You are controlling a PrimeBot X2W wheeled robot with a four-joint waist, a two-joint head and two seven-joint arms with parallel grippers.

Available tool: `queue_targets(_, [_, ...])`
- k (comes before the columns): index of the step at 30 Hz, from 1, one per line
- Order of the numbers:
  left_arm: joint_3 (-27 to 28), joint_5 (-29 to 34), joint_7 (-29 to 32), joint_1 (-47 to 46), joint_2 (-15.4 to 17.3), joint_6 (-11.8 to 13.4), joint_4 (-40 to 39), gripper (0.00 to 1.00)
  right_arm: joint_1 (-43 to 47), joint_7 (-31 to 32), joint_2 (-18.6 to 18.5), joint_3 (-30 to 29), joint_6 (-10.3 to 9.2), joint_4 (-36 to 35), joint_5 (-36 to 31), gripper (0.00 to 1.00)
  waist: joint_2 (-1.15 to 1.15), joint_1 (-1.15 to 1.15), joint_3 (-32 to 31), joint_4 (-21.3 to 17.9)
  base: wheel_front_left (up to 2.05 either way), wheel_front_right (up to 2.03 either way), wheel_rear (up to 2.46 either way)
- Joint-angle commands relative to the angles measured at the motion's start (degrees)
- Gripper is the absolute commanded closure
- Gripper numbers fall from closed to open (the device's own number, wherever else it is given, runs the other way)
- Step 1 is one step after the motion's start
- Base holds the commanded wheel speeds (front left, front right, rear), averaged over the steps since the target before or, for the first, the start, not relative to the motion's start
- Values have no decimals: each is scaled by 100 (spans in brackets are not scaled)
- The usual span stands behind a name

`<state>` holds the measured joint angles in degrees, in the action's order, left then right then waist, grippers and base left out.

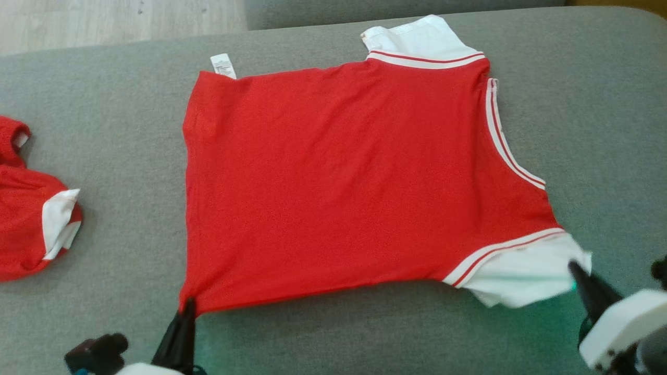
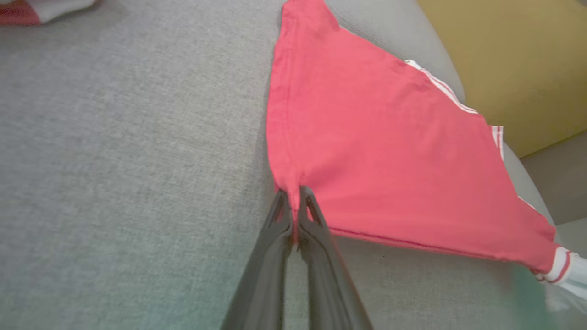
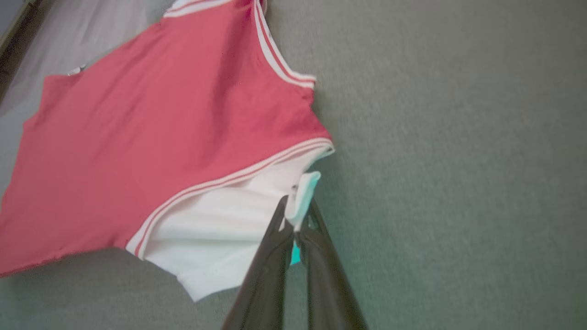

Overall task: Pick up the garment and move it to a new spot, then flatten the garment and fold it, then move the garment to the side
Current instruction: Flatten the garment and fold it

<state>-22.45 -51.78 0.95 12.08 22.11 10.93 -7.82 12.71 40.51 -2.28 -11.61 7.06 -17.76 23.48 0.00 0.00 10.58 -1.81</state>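
Head view: a red garment [image 1: 333, 182] with white sleeves lies spread flat across the middle of a grey cushion [image 1: 104, 130]. Its hem faces the cushion's left edge and its neckline faces the right edge. A care label [image 1: 223, 66] sticks out at the far hem corner. A second red garment [image 1: 26, 229] sits bunched at the cushion's left edge, well apart from the first. At the near edge, the left gripper [image 1: 186, 307] grips the near hem corner, and the right gripper [image 1: 576, 268] meets the near white sleeve [image 1: 526, 276].

Left wrist view: the left gripper's two dark fingers are pressed together, pinching the red hem corner [image 2: 293, 192]. The cloth gathers into small creases at the pinch and fans out flat beyond it.

Right wrist view: the right gripper's fingers are likewise pressed together, pinching the folded edge of the white sleeve, which rises a little off the cushion.

Holding both near-side ends at once probably serves to draw the cloth taut for flattening, or to lift that side over for the first fold.
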Motion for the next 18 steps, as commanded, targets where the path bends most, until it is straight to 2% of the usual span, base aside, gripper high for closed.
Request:
queue_targets(1, [126,85,-130,-287,-2,-106,-81,100,-366,-149,-61,92,43,-282,-35,100,0,0,4,28,0,0,0])
queue_targets(4, [49,92,-241,-718,-163,-358,175,100,-806,-370,-61,214,43,-261,-56,100,0,0,19,71,0,0,0])
queue_targets(10, [131,15,-352,-1467,-414,-519,491,100,-1789,-611,-60,486,43,61,-74,100,0,0,187,98,0,0,0])
queue_targets(18, [235,147,-730,-2492,-613,-805,1327,100,-2787,-610,-69,647,43,997,-160,100,0,0,590,198,0,0,0])
